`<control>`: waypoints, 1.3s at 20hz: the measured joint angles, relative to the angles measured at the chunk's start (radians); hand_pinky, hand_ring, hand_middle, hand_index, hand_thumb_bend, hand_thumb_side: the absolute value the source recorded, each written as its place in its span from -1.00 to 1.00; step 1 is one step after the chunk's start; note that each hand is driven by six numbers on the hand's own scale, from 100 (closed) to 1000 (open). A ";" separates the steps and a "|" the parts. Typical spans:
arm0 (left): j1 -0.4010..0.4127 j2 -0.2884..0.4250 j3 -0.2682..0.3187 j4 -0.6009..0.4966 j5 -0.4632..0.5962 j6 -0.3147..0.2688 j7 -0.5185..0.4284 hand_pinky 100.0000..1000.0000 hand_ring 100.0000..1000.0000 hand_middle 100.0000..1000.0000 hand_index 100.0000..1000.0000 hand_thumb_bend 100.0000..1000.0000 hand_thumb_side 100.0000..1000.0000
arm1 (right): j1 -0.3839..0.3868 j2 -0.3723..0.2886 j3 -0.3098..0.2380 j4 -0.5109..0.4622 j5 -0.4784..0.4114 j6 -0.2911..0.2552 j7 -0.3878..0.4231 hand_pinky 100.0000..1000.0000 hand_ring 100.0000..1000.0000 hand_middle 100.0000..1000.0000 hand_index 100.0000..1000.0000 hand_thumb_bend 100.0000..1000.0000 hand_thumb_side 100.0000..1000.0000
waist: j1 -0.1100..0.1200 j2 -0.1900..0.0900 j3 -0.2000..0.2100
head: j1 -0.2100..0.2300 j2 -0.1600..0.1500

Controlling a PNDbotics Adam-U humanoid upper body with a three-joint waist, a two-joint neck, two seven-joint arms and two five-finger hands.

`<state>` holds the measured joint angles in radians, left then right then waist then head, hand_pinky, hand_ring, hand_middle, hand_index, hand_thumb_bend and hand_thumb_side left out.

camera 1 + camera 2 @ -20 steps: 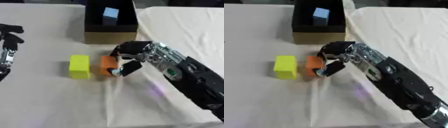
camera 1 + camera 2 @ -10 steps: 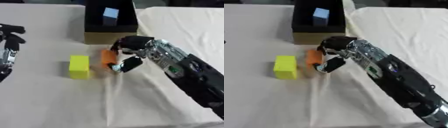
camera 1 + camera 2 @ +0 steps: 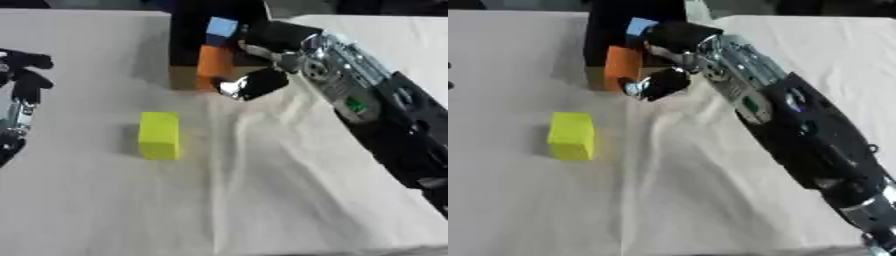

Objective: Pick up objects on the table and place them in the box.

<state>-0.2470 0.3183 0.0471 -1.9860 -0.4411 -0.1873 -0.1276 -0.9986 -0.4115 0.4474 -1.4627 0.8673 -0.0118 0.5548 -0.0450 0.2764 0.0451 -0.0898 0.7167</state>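
**Orange block held at the front of the box**

A table (image 3: 105, 210) draped in a pale, wrinkled cloth fills both views; a fold line runs down the cloth from near the box toward the near edge. The right arm (image 3: 798, 125), black with silver joints, reaches in from the lower right up to the far centre; it is the largest thing on the scene. The box (image 3: 188, 30), dark inside with a tan front wall, stands at the far centre of the table; a light blue block (image 3: 222, 26) lies inside it. The right hand (image 3: 262, 55) sits at the box's front right corner, its fingers and thumb curled about an orange block (image 3: 213, 62); the orange block is held upright against the box's front wall, and it is lifted clear of the cloth. The left hand (image 3: 22, 85) rests at the left edge of the left eye view, fingers relaxed and holding nothing. A yellow block (image 3: 159, 135) lies alone on the cloth, well apart from the box and nearer than it.
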 measured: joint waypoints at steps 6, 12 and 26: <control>-0.004 0.000 0.000 0.000 0.000 -0.001 -0.001 0.33 0.10 0.27 0.53 -1.00 0.78 | -0.111 0.061 -0.067 0.083 0.127 0.014 -0.012 0.71 0.64 0.19 0.56 -1.00 0.55 | 0.001 0.008 0.013 | -0.010 -0.011; -0.007 0.000 0.000 0.000 0.000 -0.004 -0.004 0.33 0.10 0.27 0.53 -1.00 0.78 | -0.191 0.123 -0.134 0.252 0.253 0.022 -0.049 0.71 0.64 0.19 0.57 -1.00 0.53 | 0.001 0.015 0.024 | -0.020 -0.021; -0.013 -0.001 -0.004 0.000 0.000 -0.008 -0.013 0.33 0.10 0.27 0.53 -1.00 0.79 | -0.280 0.232 -0.319 0.628 0.430 0.119 -0.165 0.71 0.66 0.21 0.60 -1.00 0.63 | 0.007 0.027 0.040 | -0.044 -0.037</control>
<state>-0.2599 0.3172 0.0431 -1.9860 -0.4412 -0.1950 -0.1407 -1.2788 -0.1797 0.1286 -0.8343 1.2973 0.1074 0.3897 -0.0381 0.3034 0.0852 -0.1338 0.6792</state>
